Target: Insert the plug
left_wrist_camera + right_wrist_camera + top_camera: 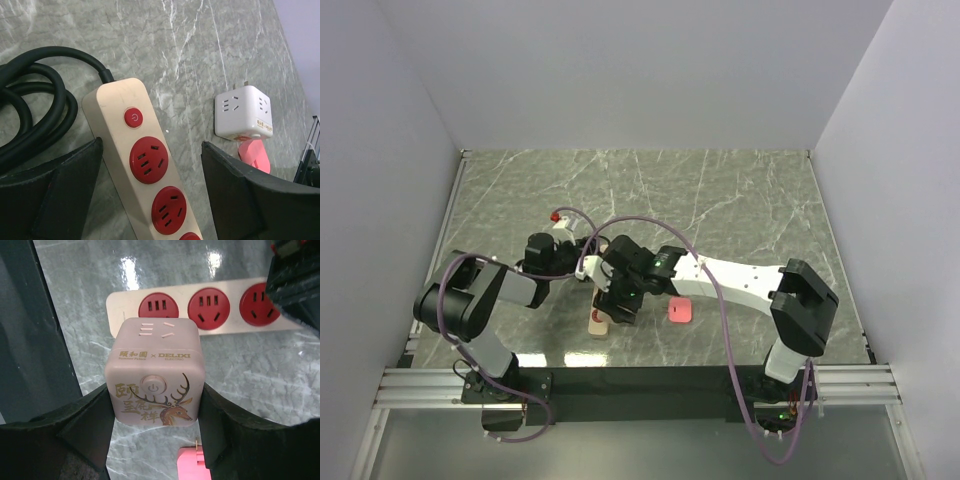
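Nothing is plugged in yet. The strip [142, 175] lies near the front edge of the bench [720, 190], left of its middle, and every red socket I can see on it is empty. The cube [155, 375] is held above the bench, over the strip. Its prongs are bare and point at no socket.

My left gripper [151, 150] is released, with its jaws spread either side of the strip at the switch end and the coiled cable [35, 115] to one side. My right gripper [155, 387] is closed on the cube, with the cube held between the fingertips. The left wrist view shows the cube's sides bare, but the right wrist view shows it is grasped.

Some of the work is left: turn the prongs to a socket and press home. A pink thing [192, 465] lies by the cube.
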Controlling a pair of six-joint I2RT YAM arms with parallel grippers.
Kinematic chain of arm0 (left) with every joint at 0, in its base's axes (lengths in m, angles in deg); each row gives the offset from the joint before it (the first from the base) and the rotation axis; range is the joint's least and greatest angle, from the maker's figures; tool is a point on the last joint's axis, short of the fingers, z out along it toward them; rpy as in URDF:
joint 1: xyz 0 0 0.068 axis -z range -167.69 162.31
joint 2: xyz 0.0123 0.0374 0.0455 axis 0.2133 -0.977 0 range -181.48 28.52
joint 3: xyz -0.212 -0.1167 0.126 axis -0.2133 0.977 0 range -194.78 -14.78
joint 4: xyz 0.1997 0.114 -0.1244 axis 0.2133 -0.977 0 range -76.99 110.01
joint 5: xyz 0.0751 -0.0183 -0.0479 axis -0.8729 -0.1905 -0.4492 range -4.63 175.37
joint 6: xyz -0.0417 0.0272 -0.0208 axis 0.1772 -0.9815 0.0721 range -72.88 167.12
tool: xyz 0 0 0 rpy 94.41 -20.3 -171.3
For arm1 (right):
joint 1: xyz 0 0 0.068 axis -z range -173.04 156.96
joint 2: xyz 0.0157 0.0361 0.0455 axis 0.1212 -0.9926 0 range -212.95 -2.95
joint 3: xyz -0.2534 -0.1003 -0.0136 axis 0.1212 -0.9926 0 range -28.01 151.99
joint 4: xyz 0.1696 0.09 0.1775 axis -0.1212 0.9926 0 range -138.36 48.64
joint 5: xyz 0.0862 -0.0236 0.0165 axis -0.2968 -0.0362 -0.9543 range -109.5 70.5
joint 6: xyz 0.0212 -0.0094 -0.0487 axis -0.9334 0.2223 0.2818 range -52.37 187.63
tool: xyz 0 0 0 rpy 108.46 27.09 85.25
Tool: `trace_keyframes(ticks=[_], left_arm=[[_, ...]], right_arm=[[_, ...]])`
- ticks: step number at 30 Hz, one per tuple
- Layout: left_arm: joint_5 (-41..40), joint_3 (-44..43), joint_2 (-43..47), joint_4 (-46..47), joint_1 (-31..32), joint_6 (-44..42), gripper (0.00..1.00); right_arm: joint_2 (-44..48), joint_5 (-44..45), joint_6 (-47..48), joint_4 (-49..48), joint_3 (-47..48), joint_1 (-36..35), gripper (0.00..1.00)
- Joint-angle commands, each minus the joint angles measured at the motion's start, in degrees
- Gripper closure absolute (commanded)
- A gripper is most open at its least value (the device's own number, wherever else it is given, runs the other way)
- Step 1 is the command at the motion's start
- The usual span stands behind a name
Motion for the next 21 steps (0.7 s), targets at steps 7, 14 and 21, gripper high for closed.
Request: trace_keyframes(ticks=[7,14,21], left_arm=[[2.35,-1.63,-1.21,-0.21,1.47,-1.29,0.16],[2.79,-1.89,-1.39,-0.48,1.73,-1.47,0.17],[3.40,-1.54,-1.21,0.05,1.91,-1.29,0.17]], right_arm=[[-1.51,-2.82,2.07,-0.09,6.02,-0.57,1.00],[-3.44,-2.11,2.77,1.84,7.87,-1.10,1.00],[-5.90,-0.45,3.48,4.21,9.54,-1.45,1.00]])
